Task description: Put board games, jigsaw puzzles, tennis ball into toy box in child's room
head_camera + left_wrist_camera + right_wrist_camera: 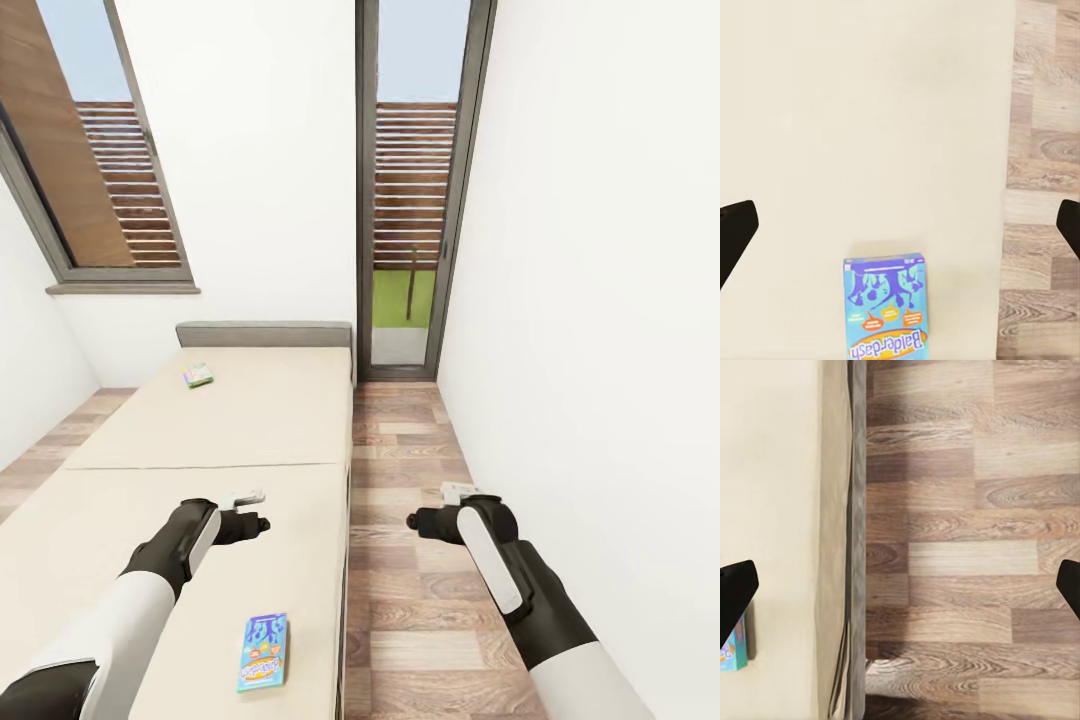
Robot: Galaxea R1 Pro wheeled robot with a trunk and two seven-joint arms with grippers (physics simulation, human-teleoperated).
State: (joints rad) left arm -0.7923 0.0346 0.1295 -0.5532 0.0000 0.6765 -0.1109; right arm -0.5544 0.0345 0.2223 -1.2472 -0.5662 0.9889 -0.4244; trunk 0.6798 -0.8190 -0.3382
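Beside the wood plank floor (400, 450) lies the broad beige mattress bed (230, 430), bearing a blue flat Balderdash game box (263, 652) near its floor-side edge and a small green-edged box (198, 375) near the headboard. Left gripper (262, 521) hangs over the bed, fingers spread wide; right gripper (412, 519), likewise spread, over the floor.
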